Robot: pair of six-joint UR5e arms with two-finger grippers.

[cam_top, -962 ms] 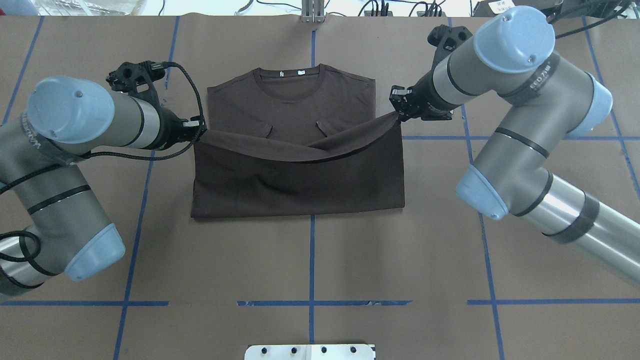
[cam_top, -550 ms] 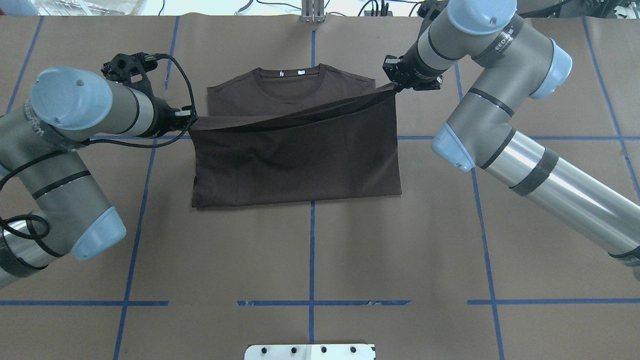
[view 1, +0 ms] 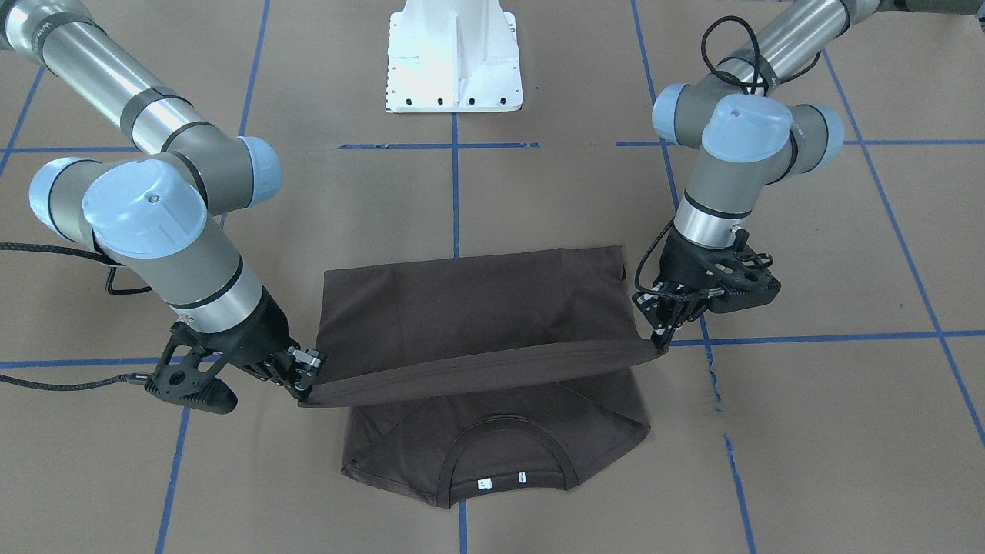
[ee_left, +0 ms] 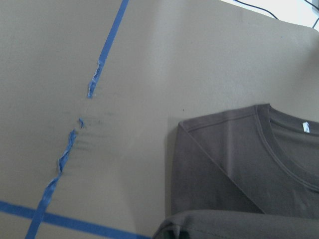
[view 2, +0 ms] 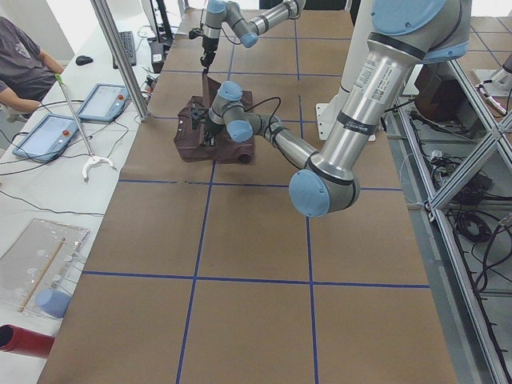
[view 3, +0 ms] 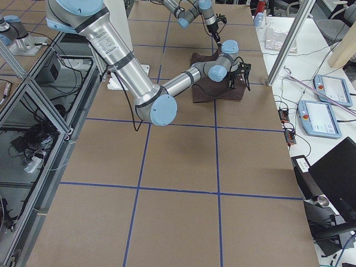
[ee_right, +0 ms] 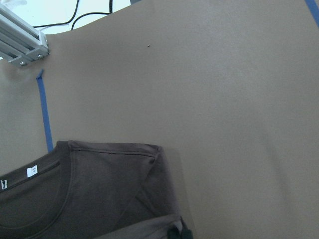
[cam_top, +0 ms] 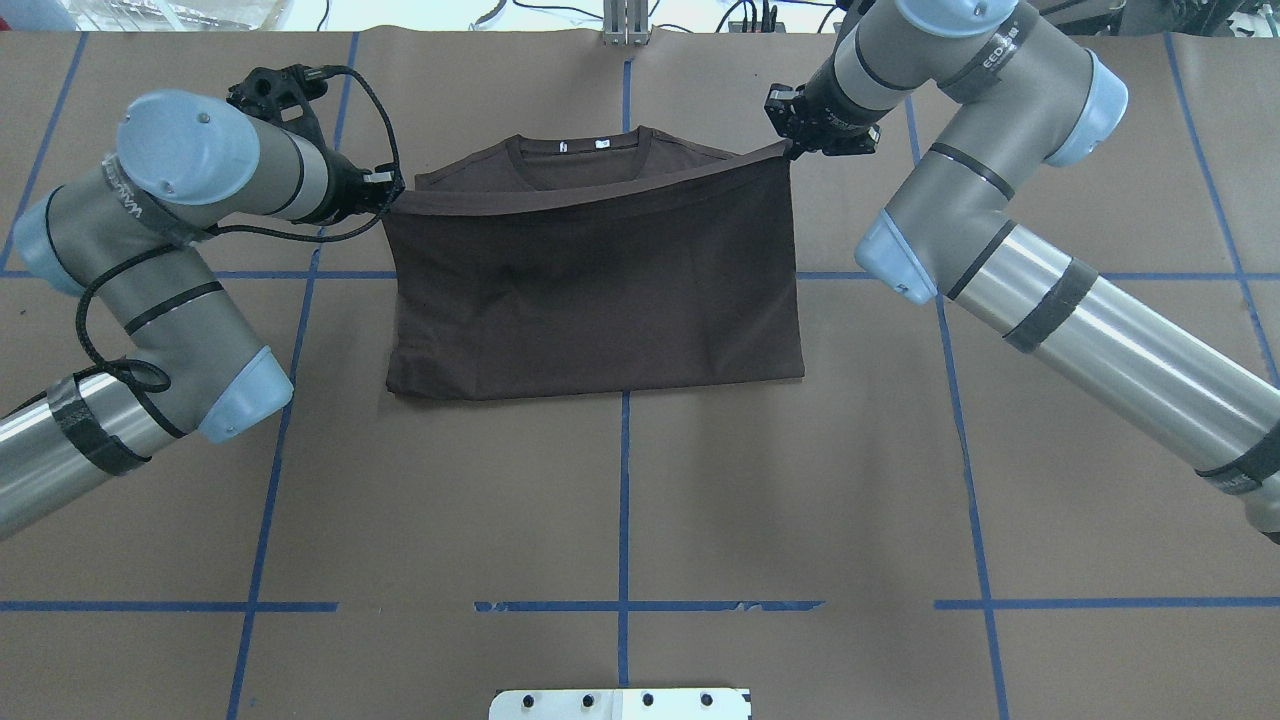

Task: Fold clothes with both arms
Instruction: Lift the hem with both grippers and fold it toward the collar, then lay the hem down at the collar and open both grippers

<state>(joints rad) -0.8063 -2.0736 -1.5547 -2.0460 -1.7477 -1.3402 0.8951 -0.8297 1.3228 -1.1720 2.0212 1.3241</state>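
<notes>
The left claw (cam_top: 390, 197) is clenched on one corner of the hem (cam_top: 590, 195) of the dark brown T-shirt (cam_top: 600, 290). The right claw (cam_top: 792, 150) is clenched on the other corner. The hem hangs stretched between them above the worktop (cam_top: 800, 500), sagging a little in the middle. The right claw's end lies nearer the far edge than the left claw's end, so the hem runs slanted.

In the front-facing view the left claw (view 1: 660, 338) and the right claw (view 1: 308, 385) hold the hem over the chest, just short of the collar (view 1: 508, 454). The collar and shoulders lie flat and uncovered, with two small white tags (view 1: 484, 484) showing inside the neckline. The lower half of the T-shirt (view 1: 477, 308) is doubled back over the upper half, and its fold rests on the worktop on the side toward the robot.

The T-shirt sits close to the far edge, midway between the two ends. The left arm (cam_top: 180, 250) and the right arm (cam_top: 1000, 230) reach in from either side. Blue tape lines (cam_top: 622, 500) cross the brown worktop, and the white pedestal (view 1: 454, 54) stands at the near edge.
</notes>
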